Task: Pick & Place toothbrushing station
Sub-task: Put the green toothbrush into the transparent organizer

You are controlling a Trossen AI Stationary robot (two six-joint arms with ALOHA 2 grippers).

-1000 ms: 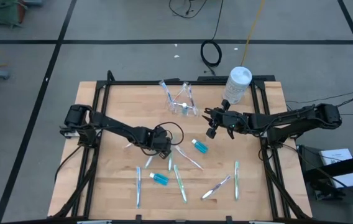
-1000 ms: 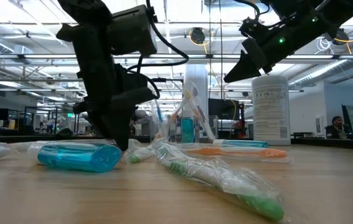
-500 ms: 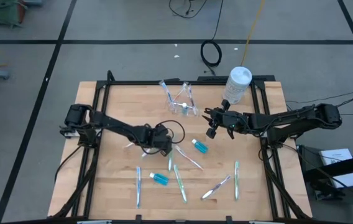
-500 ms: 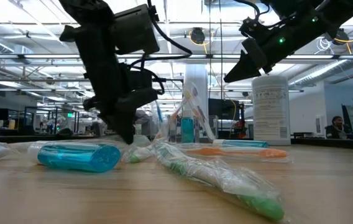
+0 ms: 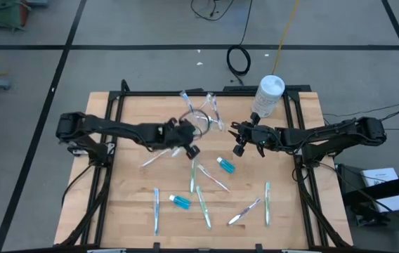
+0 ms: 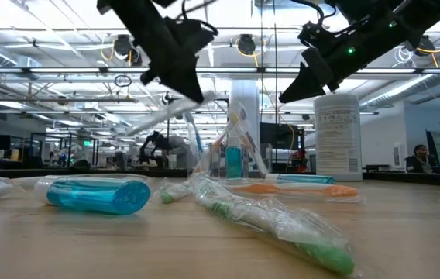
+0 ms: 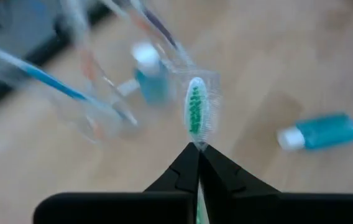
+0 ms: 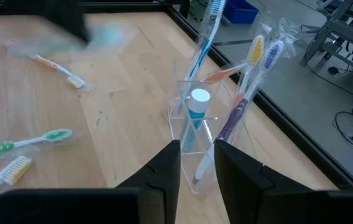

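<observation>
- Altogether, the small clear plastic cup [image 5: 204, 118] holds three or four upright wrapped toothbrushes [image 8: 246, 93] and one short blue white-capped tube [image 8: 195, 115].
- Two more short blue tubes lie on the wooden table [image 5: 291, 176]: one [image 5: 225, 165] just below the right gripper [image 5: 239, 143], one [image 5: 180, 202] well below the left gripper [image 5: 185, 146].
- About six slim toothbrushes lie flat on the boards below both grippers, among them a green one [image 5: 204, 206] and a blue one [image 5: 156, 209].
- One white round-lidded canister [image 5: 268, 95] stands just beyond the right gripper.
- Left gripper: clenched on a green-bristled wrapped toothbrush [image 7: 195, 112], lifted beside the cup.
- Right gripper: fingers partly apart, holding nothing, hovering beside the cup.
</observation>
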